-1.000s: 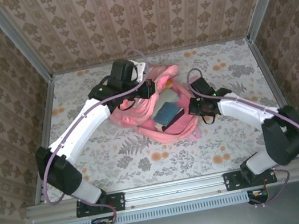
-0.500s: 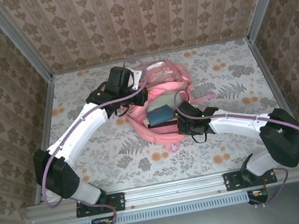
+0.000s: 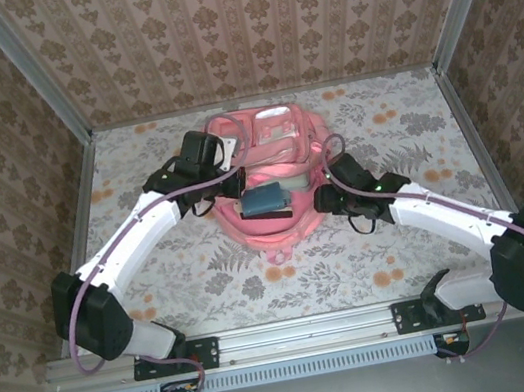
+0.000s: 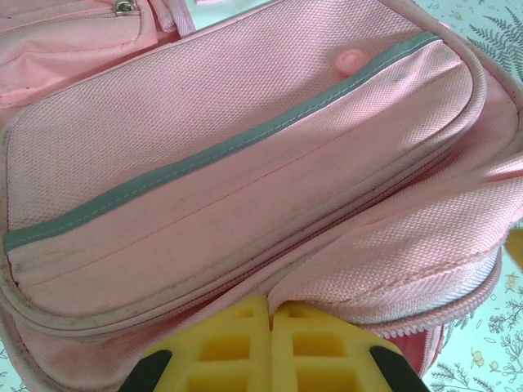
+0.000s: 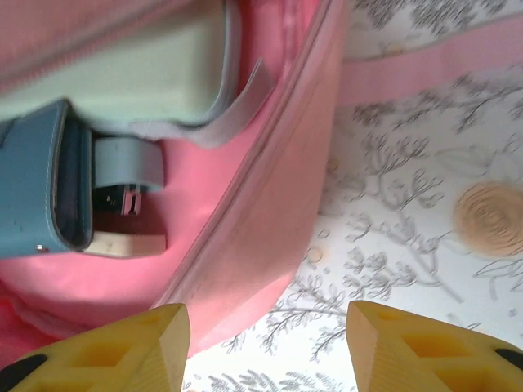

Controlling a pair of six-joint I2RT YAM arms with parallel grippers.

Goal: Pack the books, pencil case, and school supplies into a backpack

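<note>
Top external view: one pink backpack (image 3: 284, 233) lies about midway between the left and right edges of the table (image 3: 399, 111), nearer the far edge. Bare table shows on its left and right and in a wide strip toward the near edge. Its long axis runs from far edge to near edge, the pocketed front toward the far edge and the open mouth toward the near edge. One blue item (image 3: 265, 199) lies in that mouth, its long side across the bag. Left wrist view has the left jaws closed tight, yellow pads (image 4: 233, 355) meeting on a fold of the pink fabric (image 4: 245, 188). Right wrist view has the right jaws standing apart and holding nothing, over the bag's right rim (image 5: 245, 245), with flowered table beyond. Inside, one mint pencil case (image 5: 139, 73) lies beside the blue item (image 5: 33, 188).
</note>
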